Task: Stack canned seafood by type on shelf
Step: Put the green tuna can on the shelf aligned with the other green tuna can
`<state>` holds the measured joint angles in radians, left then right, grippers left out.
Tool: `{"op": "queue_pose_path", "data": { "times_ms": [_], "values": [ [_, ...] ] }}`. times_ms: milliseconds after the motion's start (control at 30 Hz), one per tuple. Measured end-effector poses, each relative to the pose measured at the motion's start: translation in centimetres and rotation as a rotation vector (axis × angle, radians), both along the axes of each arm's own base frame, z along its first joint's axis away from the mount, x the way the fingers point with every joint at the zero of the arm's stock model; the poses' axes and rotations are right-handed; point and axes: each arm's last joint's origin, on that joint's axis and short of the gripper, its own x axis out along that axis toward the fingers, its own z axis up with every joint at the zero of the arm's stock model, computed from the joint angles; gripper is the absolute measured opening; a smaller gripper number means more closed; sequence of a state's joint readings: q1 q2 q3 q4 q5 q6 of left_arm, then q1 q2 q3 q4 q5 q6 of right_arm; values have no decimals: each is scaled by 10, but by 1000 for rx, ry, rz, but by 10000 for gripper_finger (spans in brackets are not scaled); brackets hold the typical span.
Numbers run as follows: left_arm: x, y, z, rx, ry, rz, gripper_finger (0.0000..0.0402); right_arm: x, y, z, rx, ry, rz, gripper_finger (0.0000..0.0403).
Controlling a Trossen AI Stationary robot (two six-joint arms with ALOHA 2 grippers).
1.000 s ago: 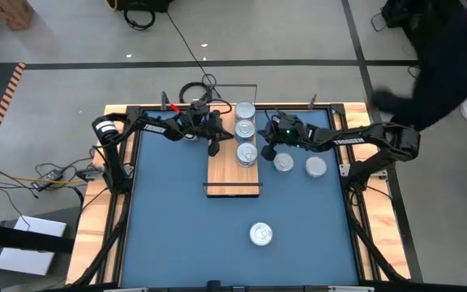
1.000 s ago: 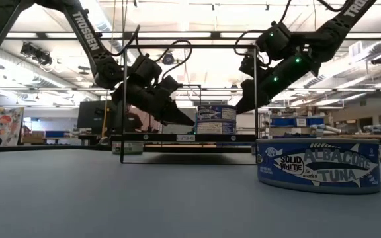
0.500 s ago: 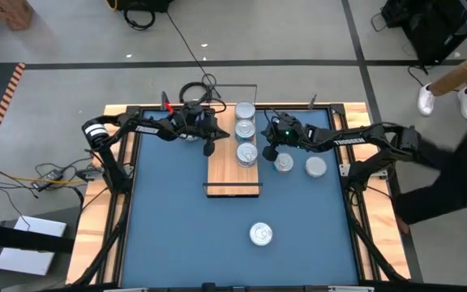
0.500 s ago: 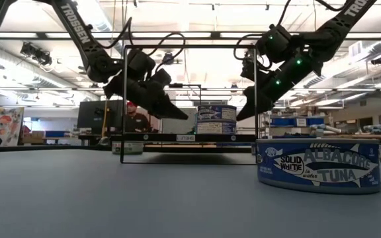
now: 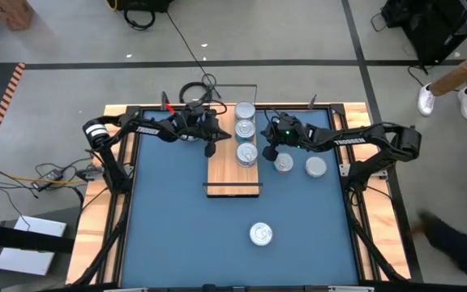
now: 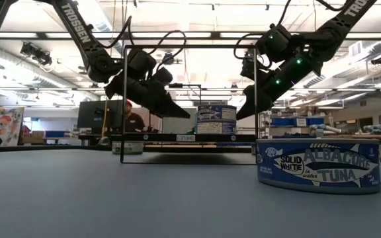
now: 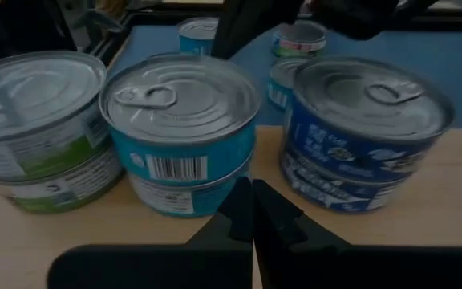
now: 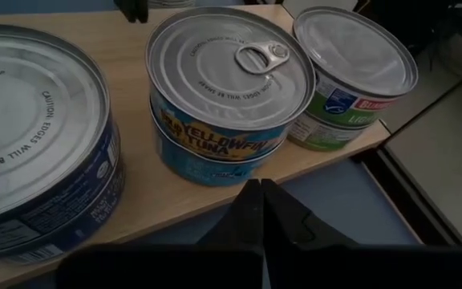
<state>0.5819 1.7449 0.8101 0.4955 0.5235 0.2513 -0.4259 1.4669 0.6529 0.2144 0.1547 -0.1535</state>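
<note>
From above, the shelf [image 5: 233,162] is a long pale wood board at the far middle of the blue counter [image 5: 177,227]. Three stacks of cans [image 5: 245,131] sit in a row along its 3 o'clock edge, sorted so like goes on like. The left hand [image 5: 209,148] hangs over the shelf's 9 o'clock edge, pinched closed and holding nothing. The right hand [image 5: 267,151] waits just off the 3 o'clock edge, also closed and empty. Two loose cans [image 5: 300,165] lie on the counter beside it, and one more can [image 5: 260,235] sits alone toward 6 o'clock. These probably go on the shelf next.

From counter level, the lone tuna can [image 6: 319,164] looks short and round with a blue paper label.

The left wrist camera shows a green stack [image 7: 42,128], a light blue stack [image 7: 181,132] and a dark blue stack [image 7: 363,132], each two cans high. Their tops are shiny ridged metal; two have pull rings.

The right wrist camera shows the same stacks on smooth wood [image 8: 163,193].
</note>
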Motion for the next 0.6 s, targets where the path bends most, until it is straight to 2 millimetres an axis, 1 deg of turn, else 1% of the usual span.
{"op": "queue_pose_path", "data": {
  "times_ms": [167,400,500,600],
  "values": [
    [-4,0,17,37,-53,2,1,-1,5,7,-11,-11,18,3],
    [-8,0,29,53,-81,1,1,-2,18,22,-32,-63,60,2],
    [-9,-2,31,74,-111,-1,1,-4,24,20,-62,-128,80,2],
    [-11,-3,30,68,-136,5,1,-10,29,9,-72,-177,88,2]
  ]
}}
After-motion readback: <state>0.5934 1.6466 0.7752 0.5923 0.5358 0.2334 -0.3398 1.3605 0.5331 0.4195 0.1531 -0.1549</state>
